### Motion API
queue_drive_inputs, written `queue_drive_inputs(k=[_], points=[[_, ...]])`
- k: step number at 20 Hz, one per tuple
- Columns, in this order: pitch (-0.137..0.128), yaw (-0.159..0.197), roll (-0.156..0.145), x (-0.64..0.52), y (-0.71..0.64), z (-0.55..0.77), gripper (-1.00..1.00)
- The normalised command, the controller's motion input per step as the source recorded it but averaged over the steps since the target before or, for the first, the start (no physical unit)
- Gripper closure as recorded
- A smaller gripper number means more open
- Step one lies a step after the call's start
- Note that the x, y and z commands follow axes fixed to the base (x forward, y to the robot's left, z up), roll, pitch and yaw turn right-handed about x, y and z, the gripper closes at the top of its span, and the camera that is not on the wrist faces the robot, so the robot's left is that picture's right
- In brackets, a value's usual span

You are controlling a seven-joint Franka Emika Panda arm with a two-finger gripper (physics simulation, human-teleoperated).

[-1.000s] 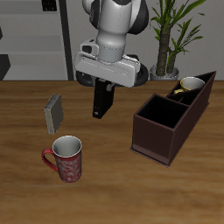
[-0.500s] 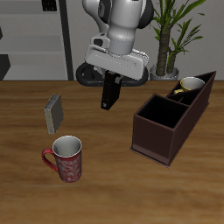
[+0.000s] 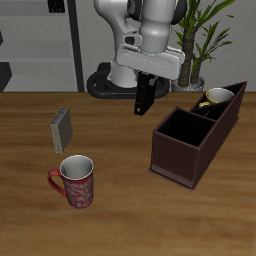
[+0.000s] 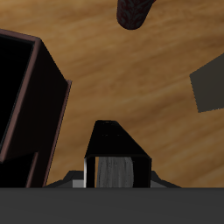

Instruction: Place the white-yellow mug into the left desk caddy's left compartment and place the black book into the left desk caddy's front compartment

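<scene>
The black book is pinched in the hand and is held clear above the tabletop, hanging downward and slightly tilted. In the wrist view the book's pale page edges are seen between the fingers. The left desk caddy is found just beside and below the book, nearer the table's front edge; its large square section is seen as dark. The white-yellow mug is seated in the caddy's farther compartment. A grey book and a red patterned mug are placed well apart from the hand, on the tabletop.
</scene>
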Motion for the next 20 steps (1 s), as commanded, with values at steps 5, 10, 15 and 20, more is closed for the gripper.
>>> queue_drive_inputs(k=[5, 10, 15, 20], points=[[-0.006, -0.004, 0.051, -0.34, 0.27, -0.02, 1.0], [-0.021, 0.007, 0.065, -0.4, 0.32, 0.03, 1.0], [-0.006, 0.019, 0.054, -0.21, 0.26, 0.08, 1.0], [0.026, -0.031, 0.018, 0.06, 0.14, 0.19, 1.0]])
